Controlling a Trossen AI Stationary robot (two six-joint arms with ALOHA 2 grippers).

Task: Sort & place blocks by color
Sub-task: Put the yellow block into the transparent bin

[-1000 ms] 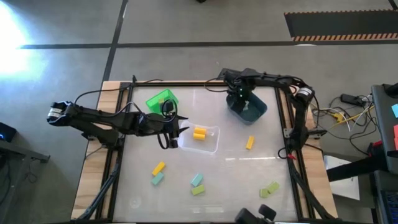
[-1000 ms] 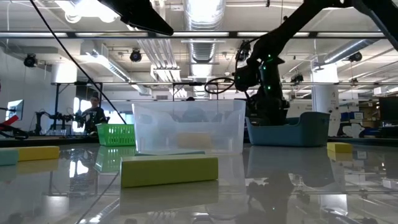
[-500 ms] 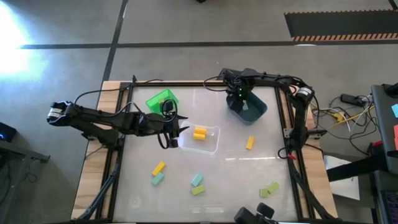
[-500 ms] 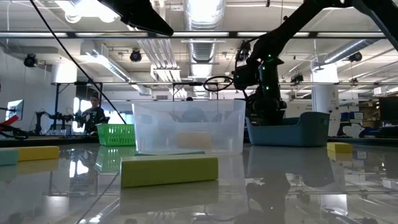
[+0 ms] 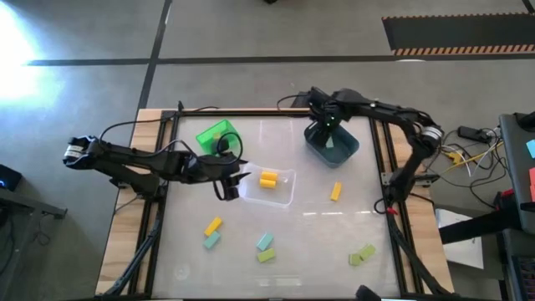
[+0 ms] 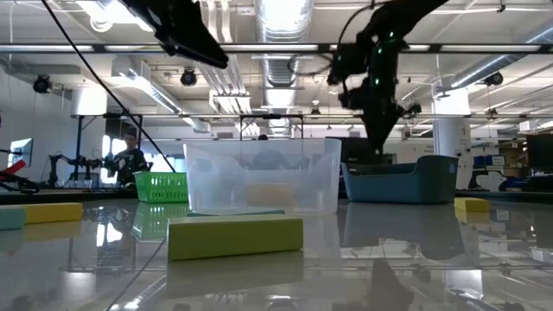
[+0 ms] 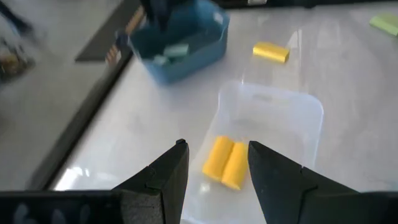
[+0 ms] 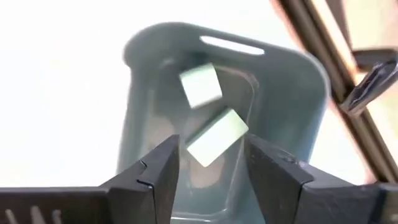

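So far you have two yellow blocks (image 5: pixel 267 179) lying side by side in the clear bin (image 5: pixel 269 186) near the worktop's (image 5: pixel 318 217) centre, and two pale teal blocks (image 8: pixel 208 112) in the dark blue-grey bin (image 5: pixel 333 144) toward the far right corner. Seven blocks still lie loose: a yellow one (image 5: pixel 335 191) by the right edge, a yellow and teal pair (image 5: pixel 212 232) near the front left, a teal and light green pair (image 5: pixel 265 247) at the front middle, and two light green blocks (image 5: pixel 361 254) at the front right.

Your right end effector (image 8: pixel 208 162) hangs over the blue-grey bin, fingers parted and empty. Your left end effector (image 7: pixel 214 165) waits at the clear bin's left end, likewise parted and holding nothing.

Only the right wrist view shows the teal blocks clearly. The bright green bin (image 5: pixel 218 136) near the far left looks to hold a block from overhead.
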